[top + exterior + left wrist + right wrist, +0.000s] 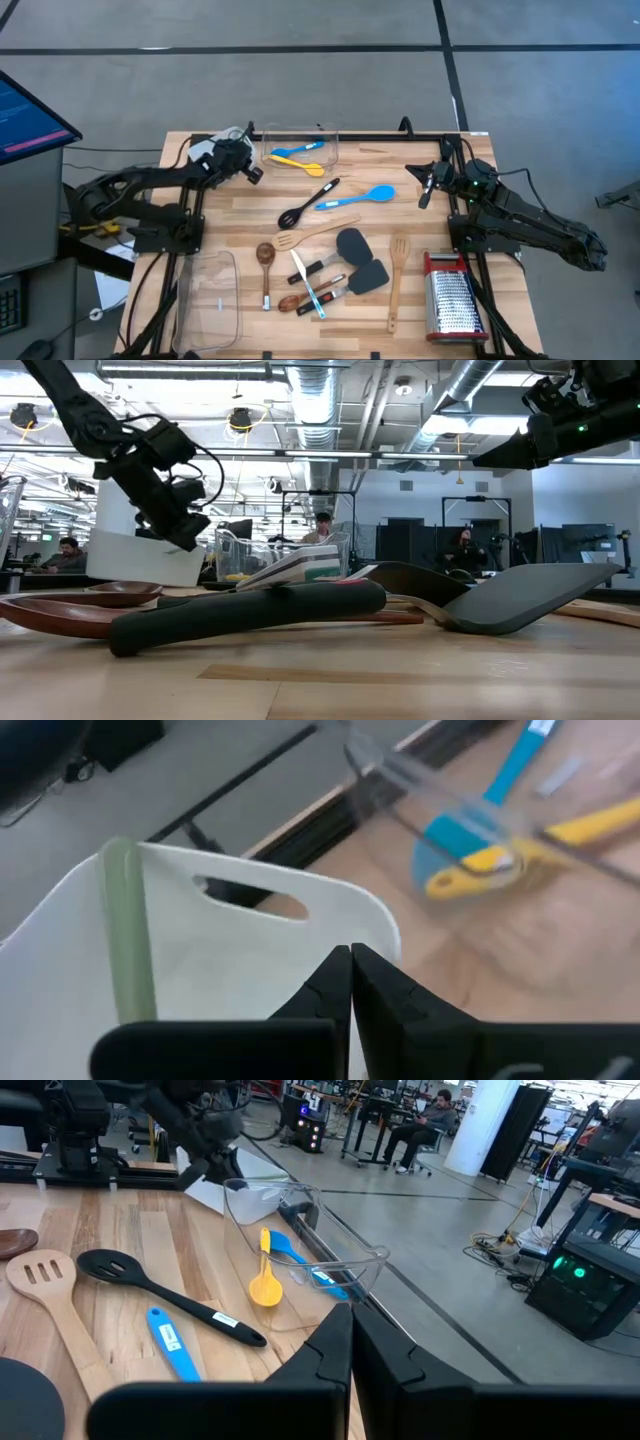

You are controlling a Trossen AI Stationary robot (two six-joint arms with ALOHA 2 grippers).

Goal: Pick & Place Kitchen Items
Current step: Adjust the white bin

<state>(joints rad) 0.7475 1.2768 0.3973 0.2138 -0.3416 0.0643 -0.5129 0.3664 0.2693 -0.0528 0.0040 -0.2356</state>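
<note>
At the far side of the table: a clear plastic tub already holds a small blue spoon and a small yellow spoon.
Left gripper: raised just beside the tub's left end, fingers pressed together on the edge of a white board with a slot handle, holding it up.
Right gripper: raised near the right edge, fingers together and empty.
Nearest loose items: a black slotted spoon and a blue silicone spoon with long handle at the table's middle.
Long axes: both lie diagonally, the slotted spoon's handle toward the far right, the blue one's toward the near left.
Nearer arm: the blue spoon's bowl is near the right gripper, to its left; the slotted head lies closer to the left one.
Judgement: either jaw must open before any pick.
</note>
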